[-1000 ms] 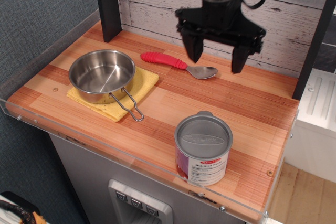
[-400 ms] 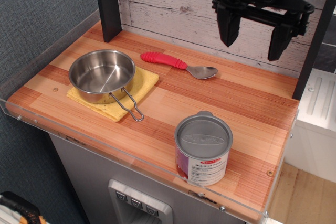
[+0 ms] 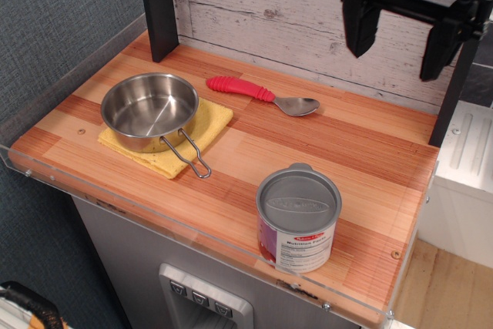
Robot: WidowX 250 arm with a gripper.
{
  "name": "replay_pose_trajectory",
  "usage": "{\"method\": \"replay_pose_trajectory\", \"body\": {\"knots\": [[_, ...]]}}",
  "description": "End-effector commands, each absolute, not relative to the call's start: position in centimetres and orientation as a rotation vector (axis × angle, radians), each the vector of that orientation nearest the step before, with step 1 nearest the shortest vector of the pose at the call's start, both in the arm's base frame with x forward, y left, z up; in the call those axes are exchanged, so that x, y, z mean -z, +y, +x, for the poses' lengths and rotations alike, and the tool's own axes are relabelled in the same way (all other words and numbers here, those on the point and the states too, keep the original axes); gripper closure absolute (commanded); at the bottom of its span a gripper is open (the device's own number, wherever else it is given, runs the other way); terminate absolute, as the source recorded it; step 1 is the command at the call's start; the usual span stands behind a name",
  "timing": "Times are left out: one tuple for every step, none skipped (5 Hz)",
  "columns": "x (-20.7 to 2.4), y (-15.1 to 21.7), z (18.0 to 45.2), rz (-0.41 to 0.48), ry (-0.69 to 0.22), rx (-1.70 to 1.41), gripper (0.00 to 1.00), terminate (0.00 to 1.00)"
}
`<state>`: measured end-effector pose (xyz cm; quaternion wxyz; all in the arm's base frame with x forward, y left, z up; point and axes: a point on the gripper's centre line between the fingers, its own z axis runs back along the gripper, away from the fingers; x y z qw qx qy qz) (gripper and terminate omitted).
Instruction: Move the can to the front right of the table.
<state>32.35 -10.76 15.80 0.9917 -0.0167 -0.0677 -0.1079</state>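
Observation:
The can stands upright near the front right of the table, with a grey plastic lid and a white and purple label. It stands alone, nothing touching it. My gripper hangs high above the back right of the table, in front of the white plank wall, far from the can. Its two black fingers are spread apart and hold nothing.
A steel pan with a wire handle sits on a yellow cloth at the left. A spoon with a red handle lies at the back middle. A black post stands at the back left. A clear acrylic rim edges the front.
The gripper has risen and moved to the right, away from the table's middle, staying open. The can, pan and spoon have not moved.

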Motion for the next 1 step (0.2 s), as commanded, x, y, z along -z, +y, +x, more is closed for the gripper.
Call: {"method": "replay_pose_trajectory", "body": {"knots": [[-19.07,-11.7,31.62,-0.051,-0.181,0.306,0.0,1.0]]}}
